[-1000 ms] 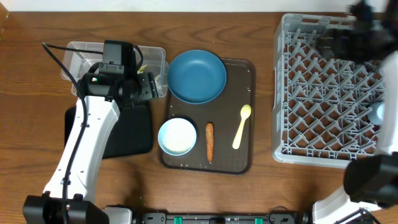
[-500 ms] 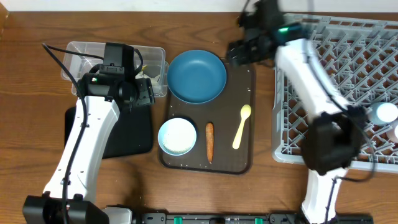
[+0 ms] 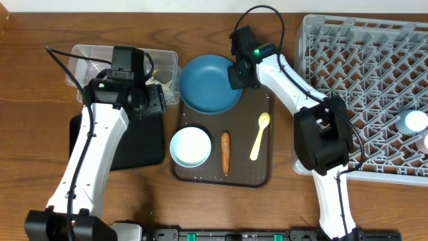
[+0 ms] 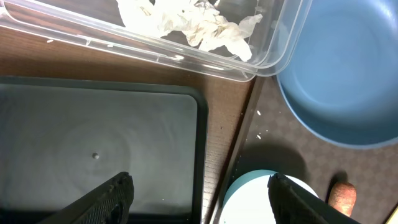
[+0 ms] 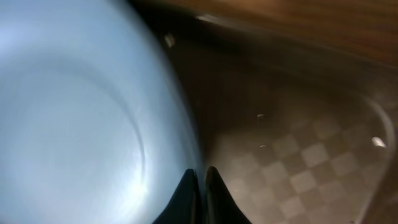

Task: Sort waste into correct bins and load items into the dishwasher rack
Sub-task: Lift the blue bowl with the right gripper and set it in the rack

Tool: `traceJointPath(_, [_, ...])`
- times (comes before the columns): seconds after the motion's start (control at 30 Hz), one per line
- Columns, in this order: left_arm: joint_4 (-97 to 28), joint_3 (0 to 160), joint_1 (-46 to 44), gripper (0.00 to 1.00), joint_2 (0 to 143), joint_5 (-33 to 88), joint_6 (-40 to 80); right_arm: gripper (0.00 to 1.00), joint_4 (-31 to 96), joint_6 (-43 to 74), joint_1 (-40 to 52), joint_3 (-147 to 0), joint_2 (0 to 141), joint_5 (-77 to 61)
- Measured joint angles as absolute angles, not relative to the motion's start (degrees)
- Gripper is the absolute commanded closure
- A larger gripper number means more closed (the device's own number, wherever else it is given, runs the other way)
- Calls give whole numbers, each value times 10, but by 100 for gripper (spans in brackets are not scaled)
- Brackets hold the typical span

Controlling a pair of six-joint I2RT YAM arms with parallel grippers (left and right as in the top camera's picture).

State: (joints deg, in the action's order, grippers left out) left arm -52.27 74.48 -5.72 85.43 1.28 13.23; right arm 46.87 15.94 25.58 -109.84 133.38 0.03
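The dark-blue plate lies at the back of the brown serving tray. My right gripper is shut on its right rim; in the right wrist view the fingertips pinch the edge of the plate. My left gripper hovers open, nothing in it, between the black tray and the white bowl. Crumpled tissue sits in the clear tub. The carrot piece and pale-yellow spoon lie on the serving tray beside the bowl.
The grey dishwasher rack fills the right side, with a light-blue cup at its right edge. A few rice grains are scattered on the serving tray. The shallow black tray lies left of the serving tray.
My right arm swung from over the rack to the plate's right rim, and its jaws went from open to shut there. The left arm held still.
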Motion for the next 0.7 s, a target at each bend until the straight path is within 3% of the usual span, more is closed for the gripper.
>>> traceJointPath(0.33, [-521, 745, -57, 28, 854, 13, 132, 99, 469, 129, 201, -1098, 1279, 34])
traceJointPath(0.7, [-521, 745, -57, 28, 854, 13, 132, 99, 400, -13, 48, -1106, 1033, 232])
